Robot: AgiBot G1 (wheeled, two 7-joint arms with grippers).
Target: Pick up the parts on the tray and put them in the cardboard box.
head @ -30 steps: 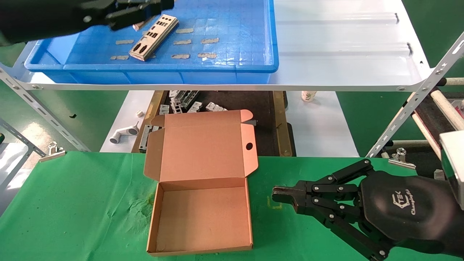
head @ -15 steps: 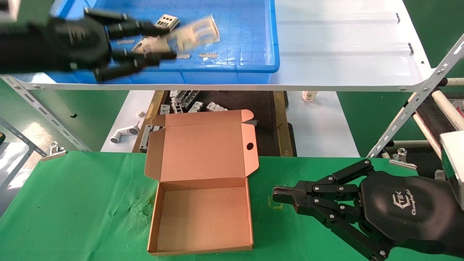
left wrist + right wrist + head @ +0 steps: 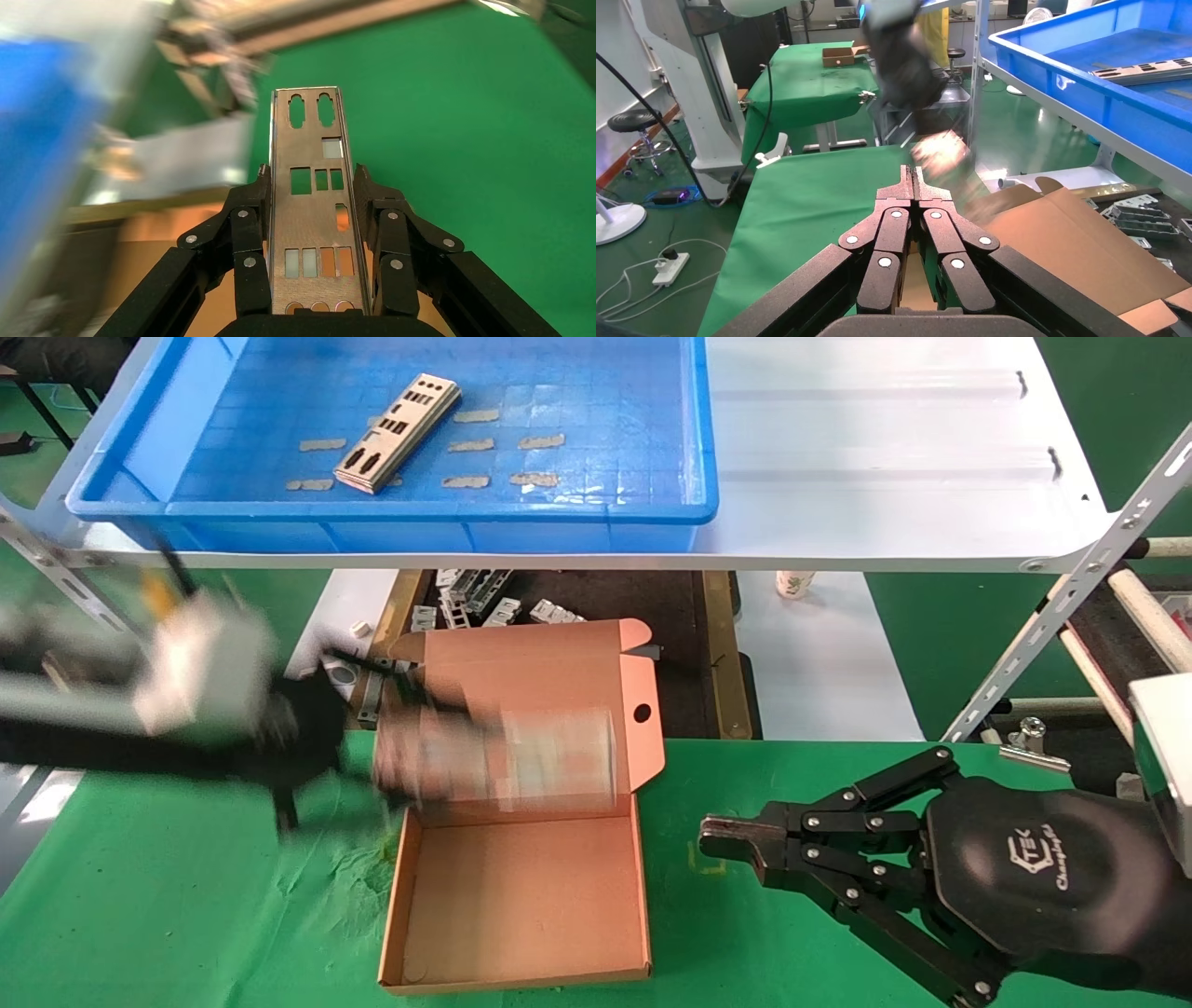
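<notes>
You can see the held part is thin, smooth metal with a dull silver shine. The left gripper pinching it is matt black, maybe plastic, with little shiny metal rivets. The right gripper near you on the right has the same matt black links, and its round body looks smooth and a bit glossy. The tray far off is bright, shiny blue plastic. The cardboard box is plain brown card, dull and a little rough. Under it, the green cloth looks soft, matt and wrinkled. The white shelf is smooth and glossy.
</notes>
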